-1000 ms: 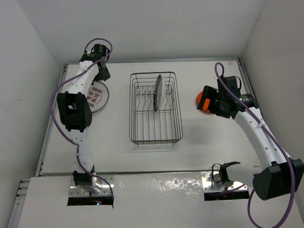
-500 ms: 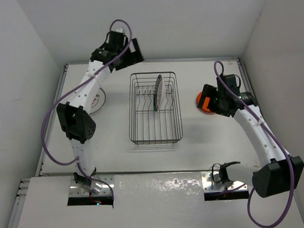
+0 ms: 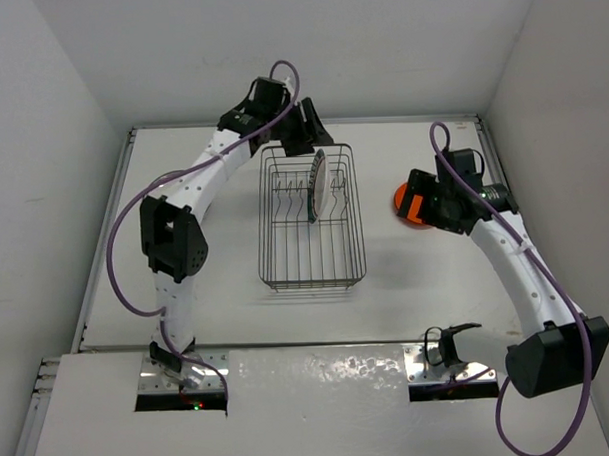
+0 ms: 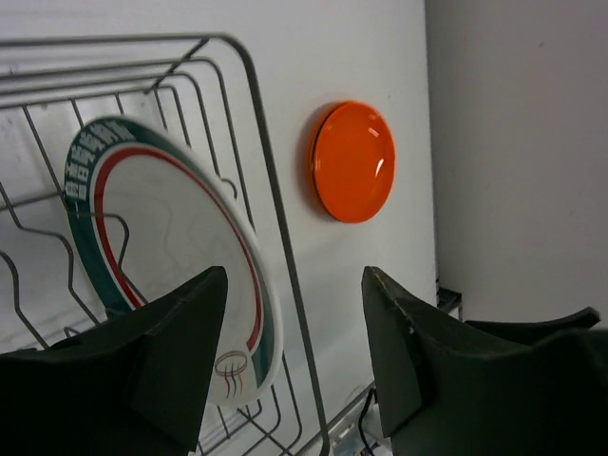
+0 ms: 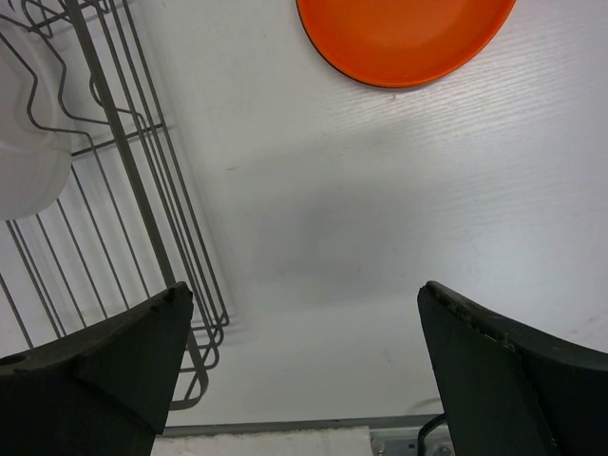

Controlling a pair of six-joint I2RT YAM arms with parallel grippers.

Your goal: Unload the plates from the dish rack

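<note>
**Dish rack.** The dish rack (image 3: 311, 216) stands on the white worktop (image 3: 226, 281), roughly midway between the two arms. It is a dark wire basket with a row of tines inside.

**Plates.** One patterned plate (image 4: 161, 256) stands on edge among the tines in the far half of the rack, a little right of its middle. It is white with a green and red banded rim and a small mark on its face. It leans slightly and sits well clear of the rack's right wall. An orange plate (image 4: 351, 161) lies flat on the worktop to the right of the rack, apart from the wire and level with the rack's far half.

**Left hand.** The left hand (image 3: 306, 136) hangs over the far edge of the rack, close to the top rim of the patterned plate. Its fingers (image 4: 161, 361) are spread and released. The wrist view shows nothing between them and no contact with the plate or the wire.

**Right hand.** The right hand (image 5: 302, 290) is above the worktop to the right of the rack, beside the orange plate. Its fingers are spread wide with nothing grasped. Only bare worktop lies between them, with the rack's right wall at the left edge of the wrist view.
</note>
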